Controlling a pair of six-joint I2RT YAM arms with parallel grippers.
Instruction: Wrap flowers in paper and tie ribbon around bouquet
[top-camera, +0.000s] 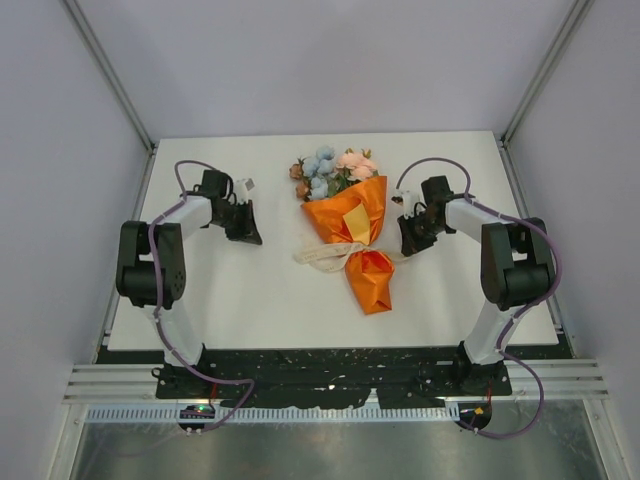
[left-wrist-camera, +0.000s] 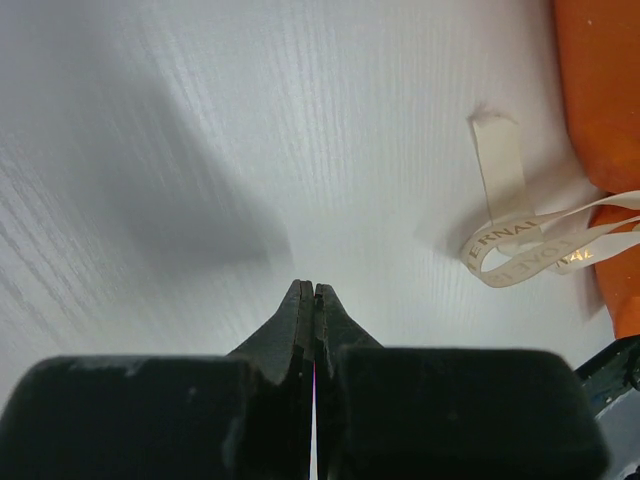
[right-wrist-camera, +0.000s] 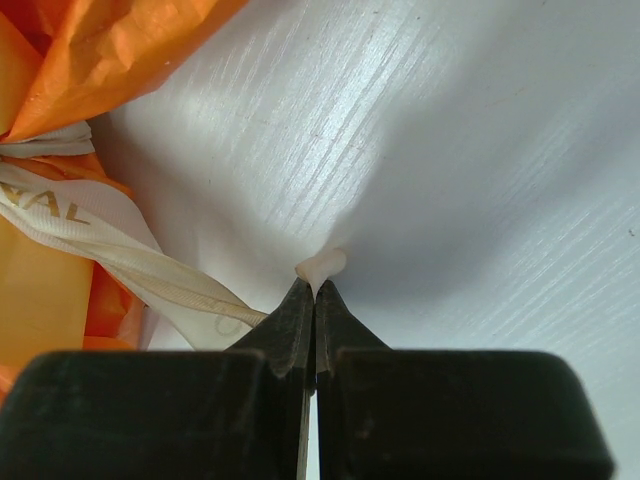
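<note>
Overhead view, with wrist views for detail. At the left, the left pincer (top-camera: 254, 238) points down at the white counter (top-camera: 200, 300), well apart from the bouquet (top-camera: 350, 225). Its wrist view shows the left pincer (left-wrist-camera: 314, 292) with both fingers pressed together and nothing between them, its tips over bare counter.

At centre, the bouquet lies flat on the counter. The flowers (top-camera: 330, 170), pale blue, pink and peach with green leaves, point toward the far edge. The orange paper (top-camera: 352, 215) forms a cone around the stems, narrows to a waist, and flares again into a short tail (top-camera: 372, 282) toward the arms. The cream ribbon (top-camera: 322, 256) crosses the waist, and its loose loops lie on the counter just left of the paper. In the left wrist view these loops (left-wrist-camera: 520, 245) show gold lettering and lie beside the paper's edge (left-wrist-camera: 600, 90).

At the right, the right pincer (top-camera: 404, 250) sits just beside the bouquet's waist. In its wrist view the right pincer (right-wrist-camera: 316, 288) is clamped on the ribbon (right-wrist-camera: 120, 250). A short cream end pokes out past the tips, and the band runs back left to the paper (right-wrist-camera: 110, 50).
</note>
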